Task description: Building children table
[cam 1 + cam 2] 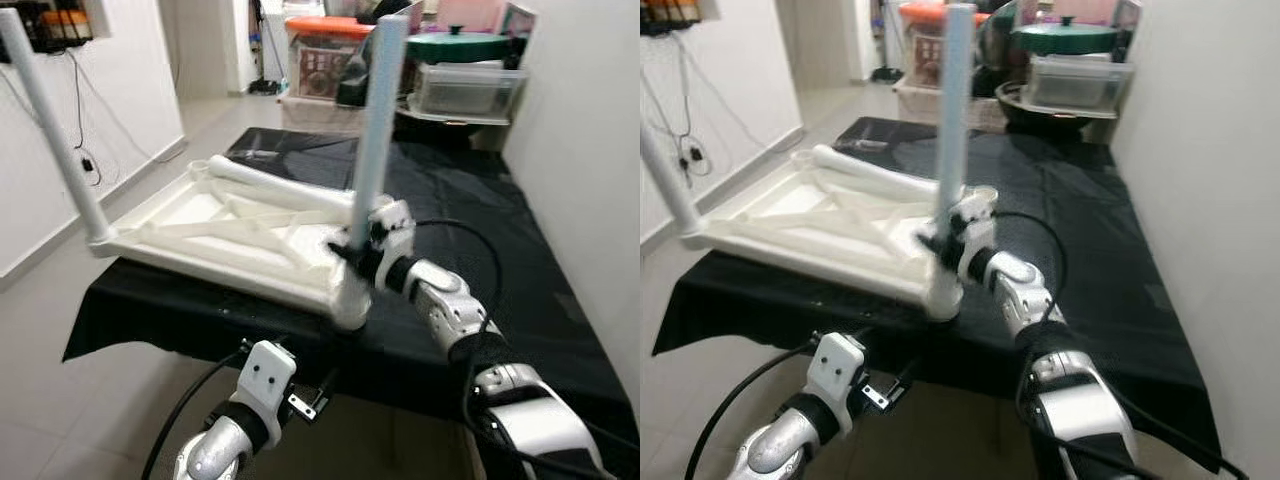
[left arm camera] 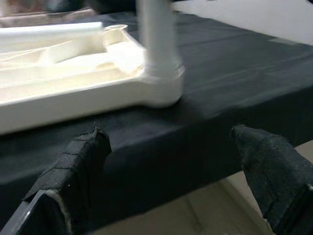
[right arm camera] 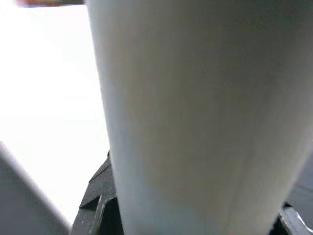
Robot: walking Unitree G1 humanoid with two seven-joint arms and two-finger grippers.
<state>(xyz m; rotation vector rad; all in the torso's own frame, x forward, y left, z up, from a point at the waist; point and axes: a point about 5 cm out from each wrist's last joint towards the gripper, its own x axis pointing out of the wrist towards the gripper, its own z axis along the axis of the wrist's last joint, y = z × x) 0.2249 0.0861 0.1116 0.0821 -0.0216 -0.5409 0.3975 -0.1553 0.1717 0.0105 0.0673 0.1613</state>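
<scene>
The robot's right arm (image 1: 470,330) reaches forward over the near edge of the table (image 1: 540,300), elbow bent, silver forearm angled up and inward, a black cable looping over the wrist. Its right gripper (image 1: 352,252) sits above the table's near edge, black fingers closed around the base of the upright table leg (image 1: 378,130) at the tabletop's near corner. The left arm (image 1: 225,440) is held low in front of the table's near edge, white wrist housing raised. The left gripper (image 2: 171,161) points at that edge, its two black fingers (image 2: 73,171) spread wide apart, holding nothing.
</scene>
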